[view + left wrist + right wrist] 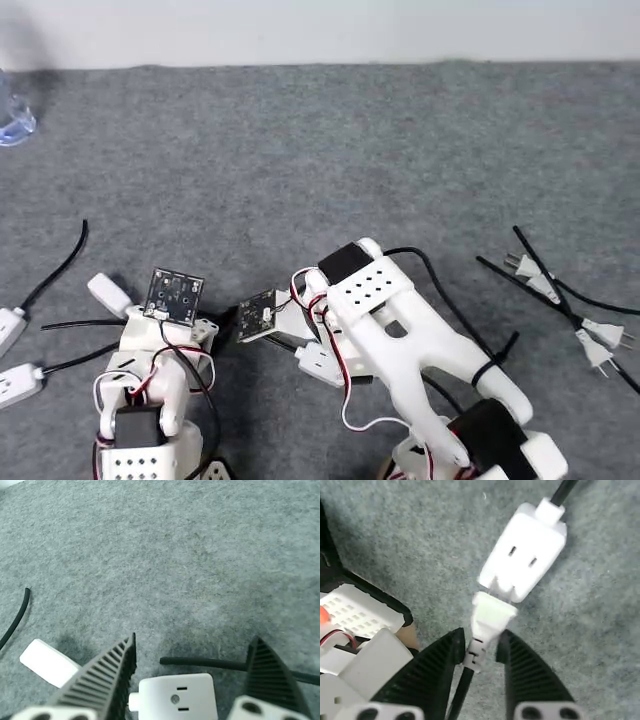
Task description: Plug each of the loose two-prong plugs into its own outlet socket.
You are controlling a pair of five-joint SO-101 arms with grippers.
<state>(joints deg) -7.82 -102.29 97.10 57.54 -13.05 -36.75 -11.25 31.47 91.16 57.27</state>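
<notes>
**Right side: contact made**

The plug [490,617] is pinched narrowly in the right tool [482,635], its front set against the outlet socket [522,555] on the grey counter [395,530]. A second socket [175,697] is straddled by the wide-spread left tool [195,640].

The table cover [200,555] is matt, fuzzy grey felt; the outlet socket [525,555] and plug [492,612] are smooth, faintly glossy white plastic; the left gripper [195,640] fingers [107,675] are ribbed matt black.
</notes>
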